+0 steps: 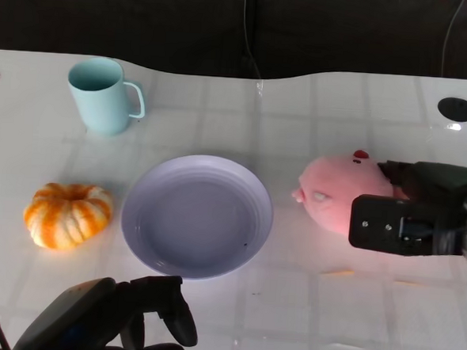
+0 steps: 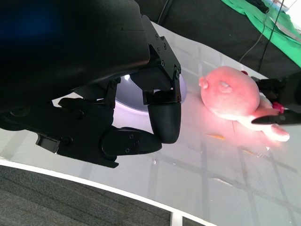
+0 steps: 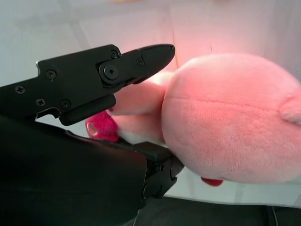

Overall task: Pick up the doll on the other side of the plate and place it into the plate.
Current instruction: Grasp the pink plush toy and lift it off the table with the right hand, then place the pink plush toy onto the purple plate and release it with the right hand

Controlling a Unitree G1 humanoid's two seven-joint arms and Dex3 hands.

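Head view: the round pink plush doll point(image 1: 332, 198) lies at centre right, beside the lavender round plate point(image 1: 198, 216), the right hand point(image 1: 410, 210) closing around its body. At lower left, the left hand point(image 1: 126, 315) curls empty.

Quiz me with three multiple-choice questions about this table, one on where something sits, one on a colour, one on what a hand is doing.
1. Where is the pumpkin relative to the plate in the head view?
A. To its left
B. Inside it
C. To its right

2. What colour is the mug?
A. Red
B. Light blue
C. Black

3. What is the right hand doing?
A. Resting in the plate
B. Closing around the pink doll
C. Lifting the mug

Answers: 1 A, the pumpkin lies left of the plate's rim. 2 B, the mug is pale blue. 3 B, the right wrist view shows black fingers on either side of the doll's body, which still lies on the table.
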